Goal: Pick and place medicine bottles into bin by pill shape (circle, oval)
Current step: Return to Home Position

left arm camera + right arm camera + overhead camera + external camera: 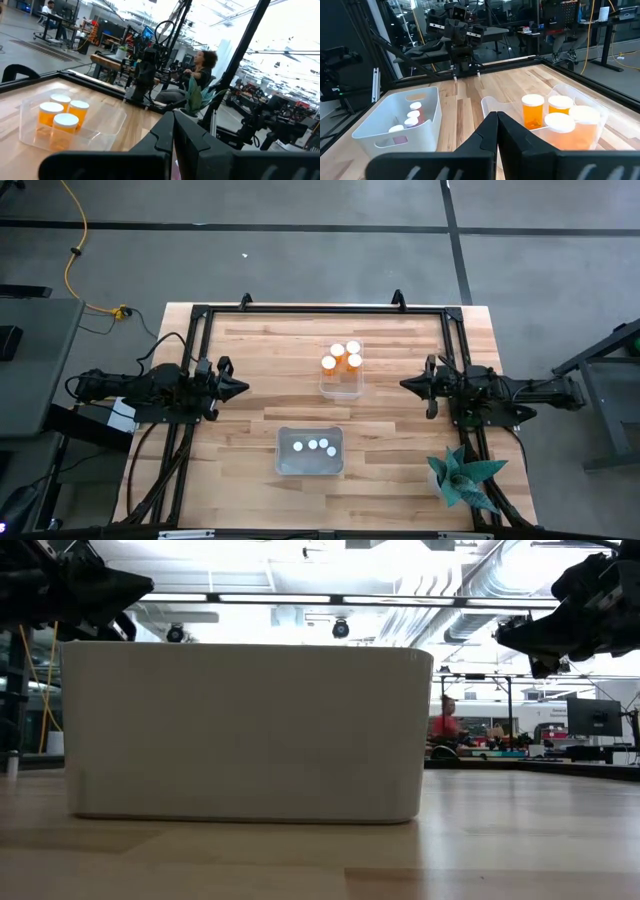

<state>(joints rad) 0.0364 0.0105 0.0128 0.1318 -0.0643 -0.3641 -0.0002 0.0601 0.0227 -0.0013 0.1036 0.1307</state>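
Wood table (250,480). Left gripper (244,388) over the table's left side, fingers pressed together, empty. White bin (285,461) near the front holds four bottles (313,445). Clear bin (340,386) at centre holds orange bottles (329,364). Right gripper (404,385) over the right side, fingers pressed together, empty.

medicine bottles (329,364): eight
clear bin (340,389): one, four bottles inside
white bin (284,463): one, four bottles inside
plant (462,478): one
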